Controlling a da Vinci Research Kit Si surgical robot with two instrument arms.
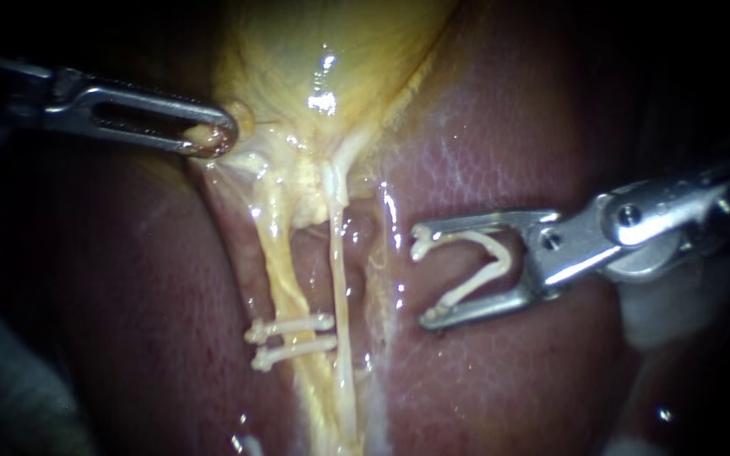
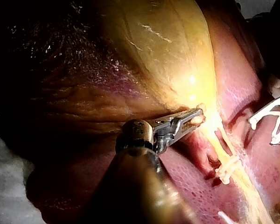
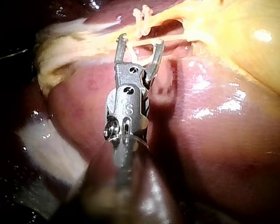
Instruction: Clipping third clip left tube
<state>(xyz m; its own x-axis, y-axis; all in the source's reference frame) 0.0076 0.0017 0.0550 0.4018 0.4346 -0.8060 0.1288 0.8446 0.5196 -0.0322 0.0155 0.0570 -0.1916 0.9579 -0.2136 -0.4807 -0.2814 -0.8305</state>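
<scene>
Endoscope view: noted right instrument jaws standing wide but cradling an open clip against both, over the liver, well apart from the tubes. Noted left instrument jaws pinching the gallbladder at its neck. Found left tube stretched below that grip, long axis running from the neck down the view, leaning slightly right; two clips across it low down. Judged tube soft, wet, slippery, easily torn. Best straddled square-on, on the bare stretch above those clips, never tugged.
</scene>
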